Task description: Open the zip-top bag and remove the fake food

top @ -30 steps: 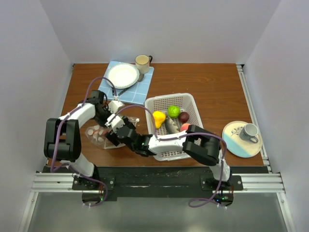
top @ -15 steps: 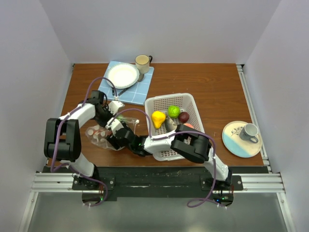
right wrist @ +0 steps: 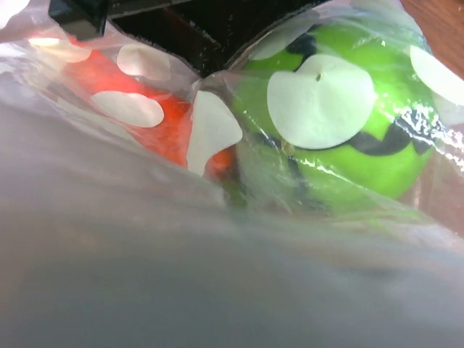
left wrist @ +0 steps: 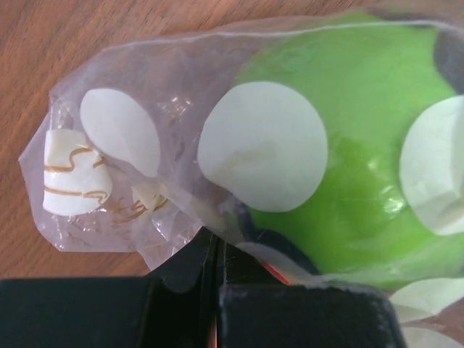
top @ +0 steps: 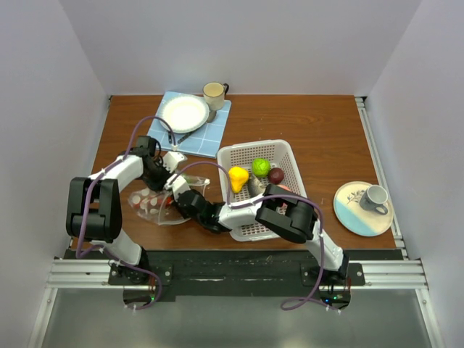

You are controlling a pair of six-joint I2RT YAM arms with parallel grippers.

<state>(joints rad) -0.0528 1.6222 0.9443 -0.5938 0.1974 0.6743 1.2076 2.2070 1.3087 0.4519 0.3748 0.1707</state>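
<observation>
The zip-top bag, clear with white dots, lies on the table left of the basket. In the left wrist view a green fake food fills the bag, and my left gripper is shut on a fold of its plastic. My left gripper sits at the bag's far edge and my right gripper at its right edge. In the right wrist view blurred bag film hides the right fingers, which are shut on it. Behind it show the green piece and an orange-red piece.
The white basket right of the bag holds a yellow pear, a green fruit, a maroon one and others. A blue mat with a white plate and a mug lies behind. A plate with a mug stands at the right.
My right arm has come down onto the bag and its gripper has closed from wide open. The left gripper has kept its hold and place.
</observation>
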